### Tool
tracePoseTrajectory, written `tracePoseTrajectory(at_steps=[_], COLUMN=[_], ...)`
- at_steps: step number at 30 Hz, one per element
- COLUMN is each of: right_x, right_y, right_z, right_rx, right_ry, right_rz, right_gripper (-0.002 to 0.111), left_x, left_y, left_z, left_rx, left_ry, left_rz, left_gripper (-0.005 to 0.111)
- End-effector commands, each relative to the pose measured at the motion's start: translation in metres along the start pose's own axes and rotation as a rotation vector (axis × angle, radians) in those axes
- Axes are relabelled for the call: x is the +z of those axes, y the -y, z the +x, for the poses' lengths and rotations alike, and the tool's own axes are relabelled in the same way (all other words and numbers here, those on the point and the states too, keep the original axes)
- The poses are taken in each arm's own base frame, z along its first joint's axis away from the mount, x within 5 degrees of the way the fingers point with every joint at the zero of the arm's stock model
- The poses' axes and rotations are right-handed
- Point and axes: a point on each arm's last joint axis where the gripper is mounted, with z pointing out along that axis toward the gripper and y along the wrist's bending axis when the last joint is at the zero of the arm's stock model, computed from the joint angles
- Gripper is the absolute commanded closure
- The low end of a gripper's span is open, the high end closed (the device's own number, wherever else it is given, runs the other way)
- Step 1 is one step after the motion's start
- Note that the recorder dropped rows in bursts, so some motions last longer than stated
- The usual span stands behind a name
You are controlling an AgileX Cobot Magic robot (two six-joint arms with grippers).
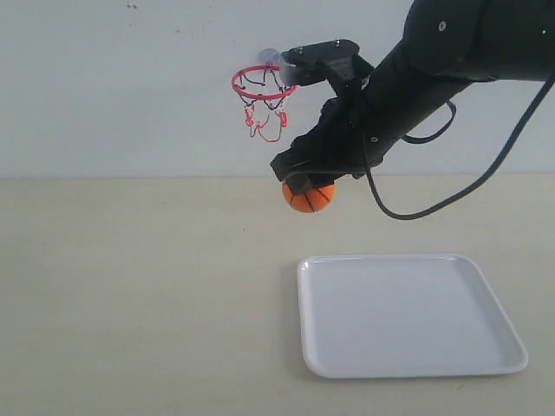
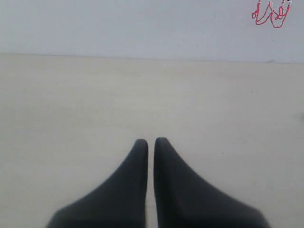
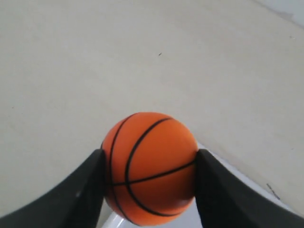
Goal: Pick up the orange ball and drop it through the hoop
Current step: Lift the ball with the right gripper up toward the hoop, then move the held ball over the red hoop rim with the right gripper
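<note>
The right gripper [image 1: 307, 185] squeezes the small shiny orange ball [image 1: 310, 199], below the little red-ringed hoop [image 1: 263, 85] and a bit to its right.

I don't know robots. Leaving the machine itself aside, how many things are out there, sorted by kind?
orange ball: 1
hoop: 1
white tray: 1
Total: 3
</note>
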Motion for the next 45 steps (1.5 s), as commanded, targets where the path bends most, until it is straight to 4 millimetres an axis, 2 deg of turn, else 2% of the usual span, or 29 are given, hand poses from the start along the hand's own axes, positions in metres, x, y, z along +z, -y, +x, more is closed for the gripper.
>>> tracePoseTrajectory(at_steps=[1, 7, 10, 11, 15, 17, 19, 22, 26, 29, 38, 45], right_x=[-0.007, -0.011, -0.006, -0.001, 0.019, 0.027, 0.036, 0.044, 0.040, 0.041, 0.052, 0.066], right_y=[0.027, 0.090, 0.114, 0.117, 0.120, 0.123, 0.127, 0.135, 0.139, 0.145, 0.157, 0.154], right_z=[-0.007, 0.000, 0.005, 0.005, 0.000, -0.004, -0.007, -0.019, -0.044, -0.055, -0.076, -0.085], right_rx=[0.040, 0.333, 0.384, 0.389, 0.212, 0.187, 0.066, 0.064, 0.009, -0.012, 0.041, 0.027], right_ry=[0.096, 0.199, 0.267, 0.293, 0.470, 0.586, 0.616, 0.648, 0.733, 0.764, 0.827, 0.864], right_rz=[0.080, 0.115, 0.057, 0.007, -0.143, -0.149, -0.118, -0.137, -0.181, -0.152, -0.190, -0.287], right_gripper=[0.108, 0.109, 0.109, 0.109, 0.109, 0.109, 0.109, 0.109, 0.109, 0.109, 0.109, 0.109], left_x=[0.000, 0.000, 0.000, 0.000, 0.000, 0.000, 0.000, 0.000, 0.000, 0.000, 0.000, 0.000], left_y=[0.000, 0.000, 0.000, 0.000, 0.000, 0.000, 0.000, 0.000, 0.000, 0.000, 0.000, 0.000], left_z=[0.001, 0.001, 0.001, 0.001, 0.001, 0.001, 0.001, 0.001, 0.001, 0.001, 0.001, 0.001], left_rx=[-0.013, -0.013, -0.013, -0.013, -0.013, -0.013, -0.013, -0.013, -0.013, -0.013, -0.013, -0.013], left_ry=[-0.002, -0.002, -0.002, -0.002, -0.002, -0.002, -0.002, -0.002, -0.002, -0.002, -0.002, -0.002], left_rz=[0.002, 0.002, 0.002, 0.002, 0.002, 0.002, 0.002, 0.002, 0.002, 0.002, 0.002, 0.002], left_gripper=[0.103, 0.103, 0.103, 0.103, 0.103, 0.103, 0.103, 0.103, 0.103, 0.103, 0.103, 0.103])
